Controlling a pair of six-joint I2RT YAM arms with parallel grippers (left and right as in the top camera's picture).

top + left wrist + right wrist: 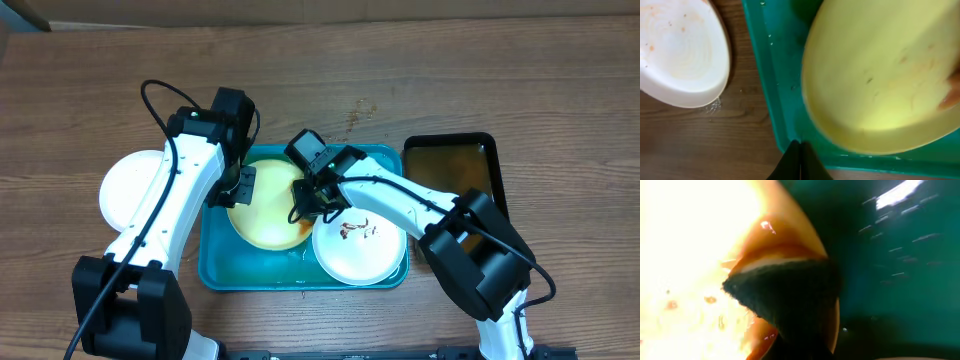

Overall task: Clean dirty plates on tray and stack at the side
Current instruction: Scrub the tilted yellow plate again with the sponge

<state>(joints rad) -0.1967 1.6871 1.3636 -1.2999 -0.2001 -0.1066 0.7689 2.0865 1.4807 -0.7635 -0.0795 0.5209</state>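
Arms meet over the yellow plate (262, 210) in the tray (215, 265).
Left gripper (243, 186), closed, at its 9 o'clock; right gripper (312, 198) at 3 o'clock pinches a dark sponge (785, 297).

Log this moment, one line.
left gripper shut beside yellow plate; right gripper shut on sponge at its edge; smeared white plate in tray

A brown wood-grain table (520, 70) fills the view, evenly lit, with dark specks (358, 110) near its middle.
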